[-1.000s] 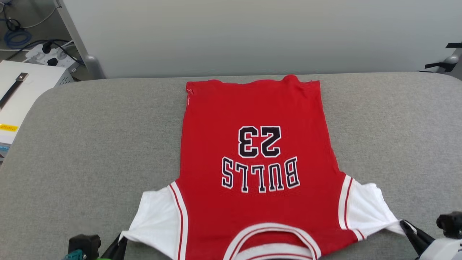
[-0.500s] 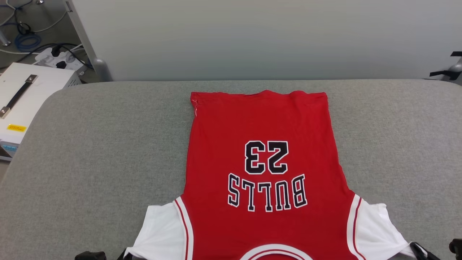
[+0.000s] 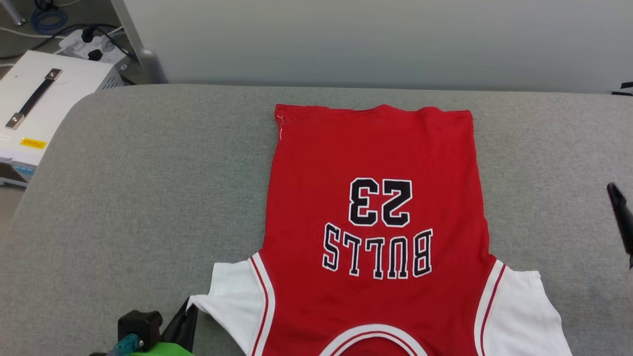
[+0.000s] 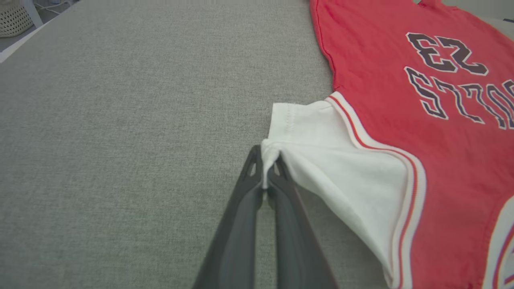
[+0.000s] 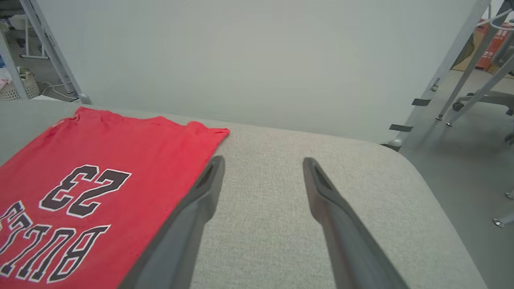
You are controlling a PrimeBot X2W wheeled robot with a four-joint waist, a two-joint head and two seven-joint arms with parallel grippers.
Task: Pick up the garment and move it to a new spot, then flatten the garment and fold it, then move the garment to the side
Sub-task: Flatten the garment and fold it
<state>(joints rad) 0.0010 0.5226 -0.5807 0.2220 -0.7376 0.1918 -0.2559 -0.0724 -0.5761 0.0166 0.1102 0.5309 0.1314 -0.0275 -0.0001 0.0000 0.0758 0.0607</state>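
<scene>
The garment, a red jersey with white sleeves and "BULLS 23" lettering facing up, lies flat on the grey table, neck toward me. My left gripper at the lower left is shut on the tip of the garment's white sleeve; in the left wrist view the left gripper pinches a fold of that cloth. My right gripper stands open above bare table, to the right of the garment and holding nothing. One of its fingers shows at the head view's right edge.
A white box with a black handle and a power strip with cables sit beyond the table's left end. A pale wall panel stands behind the table. Metal frame legs and floor lie off the table's right end.
My right gripper has let go of the right sleeve, opened, and risen forward beside the garment. The right sleeve now lies slack. The head camera has shifted. The left grip is unchanged.
</scene>
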